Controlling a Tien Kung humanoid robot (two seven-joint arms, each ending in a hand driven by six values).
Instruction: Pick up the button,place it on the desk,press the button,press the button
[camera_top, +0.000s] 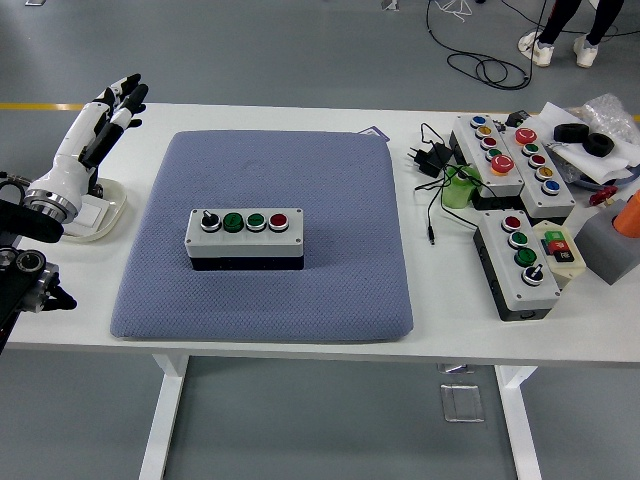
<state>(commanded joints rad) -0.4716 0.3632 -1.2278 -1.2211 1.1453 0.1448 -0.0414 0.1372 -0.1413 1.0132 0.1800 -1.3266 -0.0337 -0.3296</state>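
A grey button box (244, 237) lies flat on the blue-grey mat (330, 280). Its top carries a black knob, two green buttons and a red button in a row. My left hand (118, 100) is white with black fingertips. It is raised over the table's left end, well to the upper left of the box, with its fingers stretched out and holding nothing. My right arm is out of view.
A white dish (100, 215) sits under my left forearm at the table's left edge. Several more button boxes (522, 262) (505, 150), a black plug with cable (428, 158), a green item (458, 190) and an orange object (629, 215) crowd the right end.
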